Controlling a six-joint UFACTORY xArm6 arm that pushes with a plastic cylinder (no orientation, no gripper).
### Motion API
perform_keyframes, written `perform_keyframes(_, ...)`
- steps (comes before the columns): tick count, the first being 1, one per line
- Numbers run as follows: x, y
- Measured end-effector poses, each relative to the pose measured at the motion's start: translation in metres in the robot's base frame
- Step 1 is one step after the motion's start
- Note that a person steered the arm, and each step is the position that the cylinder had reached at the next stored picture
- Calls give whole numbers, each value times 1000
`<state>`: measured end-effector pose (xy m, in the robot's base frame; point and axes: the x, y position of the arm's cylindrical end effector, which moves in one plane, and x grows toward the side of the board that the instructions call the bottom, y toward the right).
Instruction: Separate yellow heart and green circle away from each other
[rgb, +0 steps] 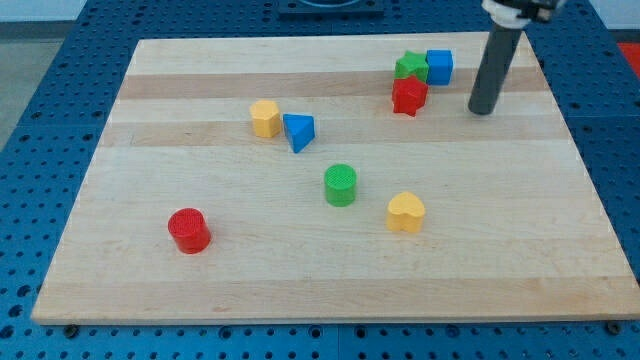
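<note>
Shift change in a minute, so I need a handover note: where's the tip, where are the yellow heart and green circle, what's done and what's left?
My tip: at the view's upper right, right of the red star block, touching no block.
Yellow heart block and green circle block: mid-board, close together with a small gap, heart to the lower right.
Done: nothing evident.
Left: push them apart.

Lab bench, blue perforated table (60, 120), wooden board (330, 270)
</note>
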<state>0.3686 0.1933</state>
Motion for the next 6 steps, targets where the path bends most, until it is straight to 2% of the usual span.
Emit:
perform_keyframes(1, 50, -3)
perform_keyframes(3, 112, -68)
perform_keyframes(6, 133, -147)
